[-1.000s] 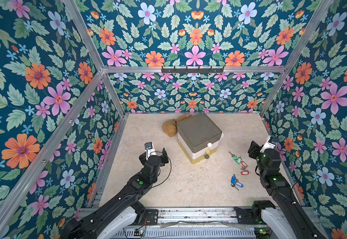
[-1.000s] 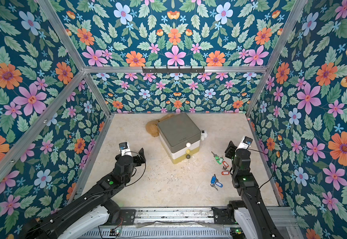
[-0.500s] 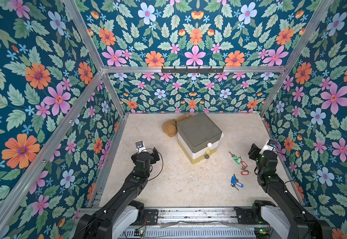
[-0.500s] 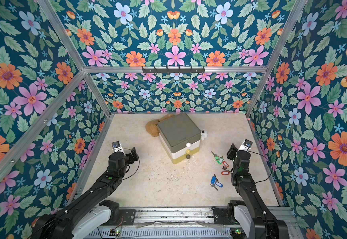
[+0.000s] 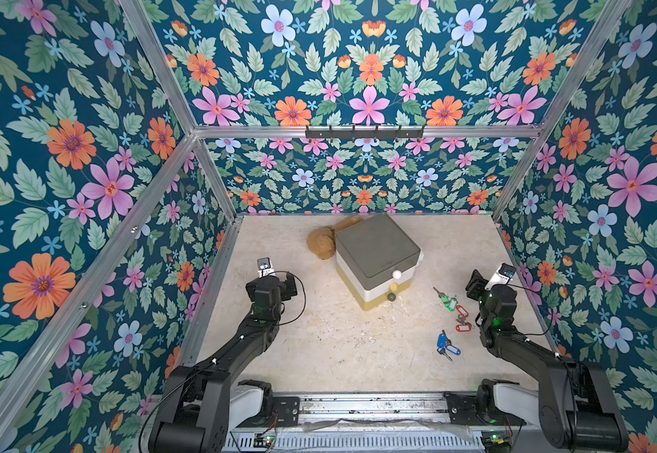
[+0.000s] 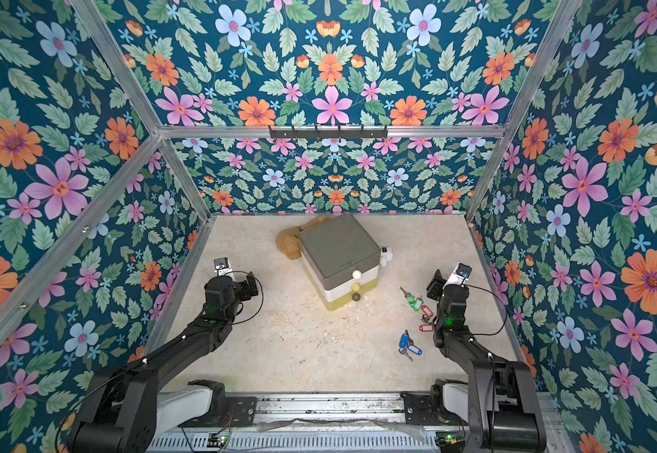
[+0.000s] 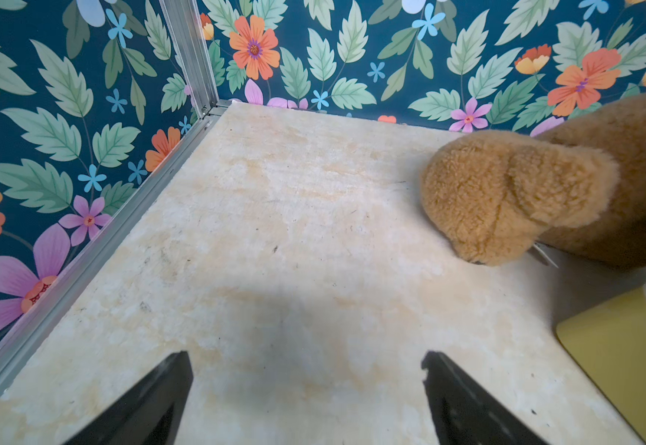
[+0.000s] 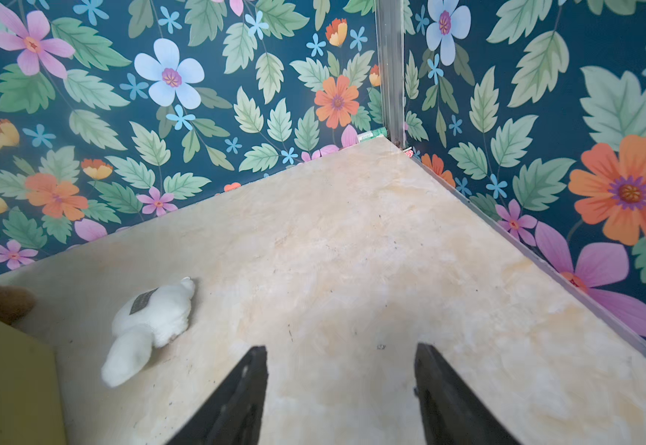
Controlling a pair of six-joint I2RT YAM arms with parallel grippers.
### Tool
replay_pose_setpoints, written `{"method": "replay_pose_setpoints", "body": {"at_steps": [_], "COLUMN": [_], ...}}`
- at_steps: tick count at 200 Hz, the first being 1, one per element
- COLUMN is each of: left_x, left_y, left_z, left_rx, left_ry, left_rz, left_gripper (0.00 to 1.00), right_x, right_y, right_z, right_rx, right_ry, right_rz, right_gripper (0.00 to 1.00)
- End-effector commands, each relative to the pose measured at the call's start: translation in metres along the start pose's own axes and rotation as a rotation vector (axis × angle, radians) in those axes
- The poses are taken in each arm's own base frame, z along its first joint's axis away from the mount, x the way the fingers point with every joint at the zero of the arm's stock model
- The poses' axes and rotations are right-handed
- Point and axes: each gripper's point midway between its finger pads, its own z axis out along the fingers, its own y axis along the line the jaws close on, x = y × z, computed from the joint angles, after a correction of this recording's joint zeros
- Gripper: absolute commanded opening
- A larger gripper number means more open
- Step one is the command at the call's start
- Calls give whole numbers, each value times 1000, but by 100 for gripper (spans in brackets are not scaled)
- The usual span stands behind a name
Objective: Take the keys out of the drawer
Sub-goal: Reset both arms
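Note:
The keys lie on the table in both top views, right of the drawer unit: a green-tagged set, red-tagged ones and a blue-tagged bunch. All tiers of the drawer unit, grey-topped over white and yellow, look pushed in. My right gripper hovers just right of the green and red tags, open and empty. Over bare table left of the unit, my left gripper is also open and empty.
A brown plush toy leans against the unit's back left corner. A small white plush lies at its right side. Floral walls with metal rails close in the marbled table on three sides.
My left arm has drawn back toward the left wall. My right arm has shifted only slightly. The keys and the drawer unit have stayed where they were.

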Motion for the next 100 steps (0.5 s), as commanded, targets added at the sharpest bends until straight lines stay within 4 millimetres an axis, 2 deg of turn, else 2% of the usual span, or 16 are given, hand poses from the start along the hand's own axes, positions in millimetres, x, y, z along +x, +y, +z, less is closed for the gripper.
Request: {"method": "replay_pose_setpoints", "body": {"at_steps": [1, 21, 59, 100], "left_x": [-16, -17, -5, -2], "left_y": [-1, 3, 15, 20], "left_z": [7, 14, 28, 42], "left_rx": [21, 23, 6, 19], "left_ry": [-49, -64, -67, -79], "left_rz": [10, 22, 28, 66], "left_gripper": [99, 99, 99, 99], "right_x": [-17, -14, -6, -7], "right_y": [4, 2, 0, 0], "right_z": [1, 0, 0, 0], "right_rx": [-15, -14, -15, -15], "right_ry": [-83, -93, -90, -103], "right_rz": [-7, -9, -5, -9], "right_gripper": [65, 65, 65, 65]}}
